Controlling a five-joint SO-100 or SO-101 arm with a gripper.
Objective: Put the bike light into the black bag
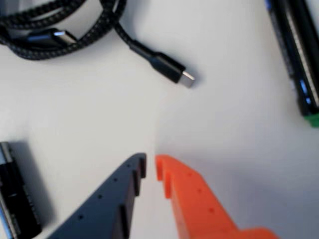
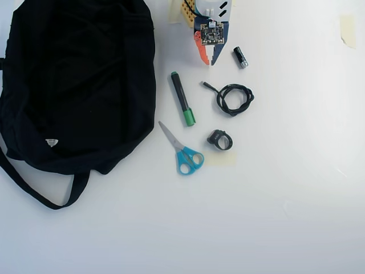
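Observation:
The bike light [image 2: 220, 139], a small black block with a round strap loop, lies on the white table in the overhead view, right of the scissors. It is out of the wrist view. The black bag [image 2: 74, 85] covers the left of the overhead view, with a white triangular label and a long strap at the front. My gripper [image 2: 209, 60] is at the top middle, well away from the light and right of the bag. In the wrist view the gripper [image 1: 150, 167] has its dark blue and orange fingers nearly touching, with nothing between them.
A coiled black cable [image 2: 234, 98] [image 1: 65, 30] lies between gripper and light. A short black cylinder [image 2: 240, 57] [image 1: 15, 199] sits beside the gripper. A green-capped marker [image 2: 182, 98] [image 1: 299, 59] and blue-handled scissors [image 2: 182, 151] lie near the bag.

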